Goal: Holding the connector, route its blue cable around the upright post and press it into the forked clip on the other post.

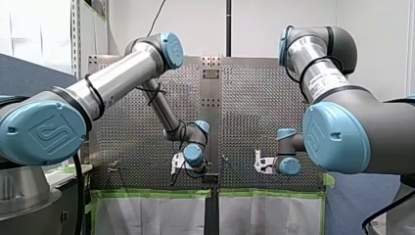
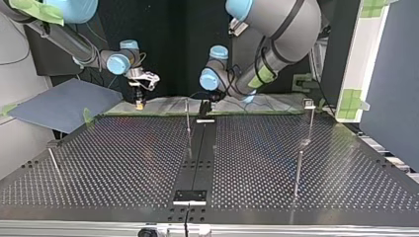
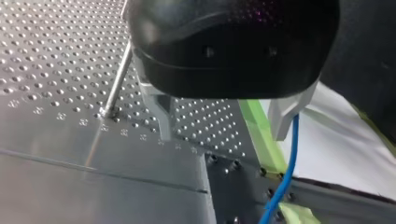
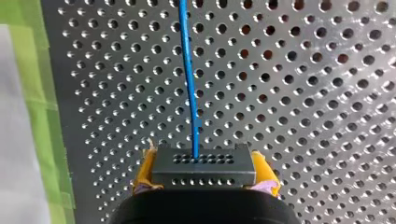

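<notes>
Two grippers sit low at the far edge of the grey perforated metal table (image 2: 123,163) in the top view, near each other but apart.

R gripper (image 4: 204,161) has yellow pads and is clenched on a small dark rectangular connector block (image 4: 204,171) w/ rows of tiny holes on its face. The pads press on both short ends. A thin blue cable (image 4: 189,84) leaves the block's upper row of holes and runs straight ahead of the gripper over the table, out of frame. A strip of green tape (image 4: 42,93) lines the table edge beside it.

L gripper (image 3: 222,137) has a black body w/ pale metal fingers (image 3: 161,116), spread wide w/ only bare table showing in the gap. The blue cable passes just beside one finger (touching or not, can't tell), then drops past the taped edge, w/ a white sheet (image 3: 336,140) beyond. A slim upright metal post (image 3: 116,77) stands in the table just beyond the other finger, apart from it.

In the top view this post stands between the two grippers, nearer the L one. A second slim post w/ small pale fitting on top (image 2: 310,104) is at that view's right, well apart from both grippers; its fork shape is too small to tell. The cable is too thin to trace there.
</notes>
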